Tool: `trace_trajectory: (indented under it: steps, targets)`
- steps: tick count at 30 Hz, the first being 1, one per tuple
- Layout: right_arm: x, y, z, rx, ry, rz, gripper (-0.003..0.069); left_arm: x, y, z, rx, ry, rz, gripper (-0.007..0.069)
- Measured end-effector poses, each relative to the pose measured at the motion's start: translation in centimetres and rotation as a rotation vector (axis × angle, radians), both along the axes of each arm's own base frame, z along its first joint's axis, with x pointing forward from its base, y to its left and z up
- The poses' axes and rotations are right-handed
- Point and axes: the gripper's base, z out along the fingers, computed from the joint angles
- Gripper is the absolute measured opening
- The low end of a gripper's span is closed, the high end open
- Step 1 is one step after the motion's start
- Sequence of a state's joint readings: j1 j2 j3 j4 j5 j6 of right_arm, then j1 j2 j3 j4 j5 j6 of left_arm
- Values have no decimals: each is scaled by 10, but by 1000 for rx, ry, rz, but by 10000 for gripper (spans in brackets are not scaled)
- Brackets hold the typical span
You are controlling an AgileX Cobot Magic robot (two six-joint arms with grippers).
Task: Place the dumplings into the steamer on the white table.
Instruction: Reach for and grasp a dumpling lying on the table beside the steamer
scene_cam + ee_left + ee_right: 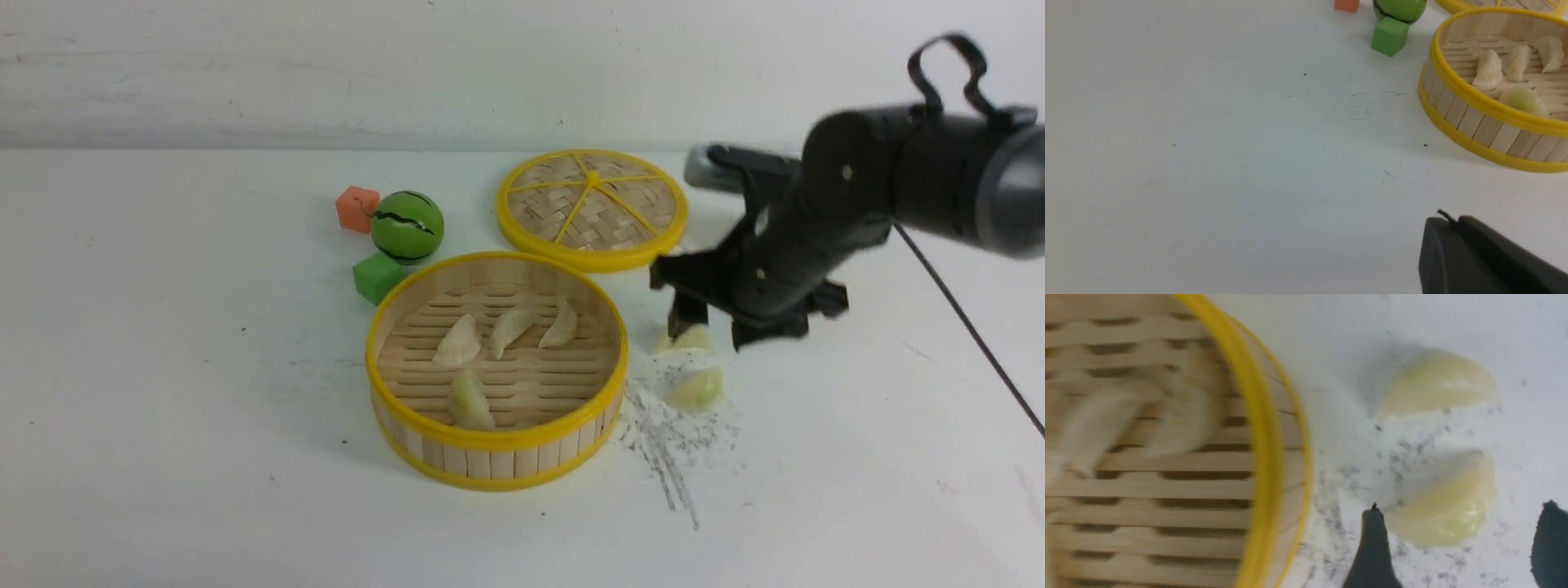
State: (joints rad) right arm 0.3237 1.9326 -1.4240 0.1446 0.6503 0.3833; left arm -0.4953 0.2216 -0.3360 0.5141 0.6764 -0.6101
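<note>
The steamer (pixel 490 461) stands mid-table on the white table (pixel 163 367). It holds three cream dumplings (pixel 510 331) and one greenish dumpling (pixel 471 400). Two more greenish dumplings (pixel 690 339) (pixel 696 389) lie on the table just right of it, by dark scratch marks. My right gripper (pixel 718 335) hangs open over this pair. In the right wrist view one dumpling (pixel 1445 502) lies between the spread fingers of the gripper (pixel 1462 504), the other (pixel 1437 384) beyond it, with the steamer rim (pixel 1261 437) close beside. My left gripper (pixel 1447 220) is shut and empty, short of the steamer (pixel 1474 122).
The flat woven lid (pixel 592 208) lies behind the steamer. A green watermelon ball (pixel 407 226), an orange cube (pixel 357 208) and a green cube (pixel 377 278) sit at the steamer's back left. The left arm does not show in the front view.
</note>
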Motion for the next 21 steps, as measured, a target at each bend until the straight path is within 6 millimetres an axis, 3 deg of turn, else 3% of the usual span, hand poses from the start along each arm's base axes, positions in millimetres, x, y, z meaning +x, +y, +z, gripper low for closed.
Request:
trace_trajectory:
  steps: [3, 9, 11, 16, 21]
  targets:
    - [-2, -2, -26, 27, 13, -78, 485, 0, 0, 0, -1, -2, -1, 22]
    - [6, -3, -50, 36, -2, -148, 449, 0, -1, 1, -4, -9, -5, 24]
    - [8, -3, -52, 30, -13, -141, 408, 0, -1, 1, -4, -9, -5, 24]
    - [8, -3, -49, -17, -46, -48, 229, 0, -1, 1, -4, -9, -5, 28]
    - [-2, -5, -23, -111, -42, 132, 98, 0, -1, 1, -4, -10, -6, 29]
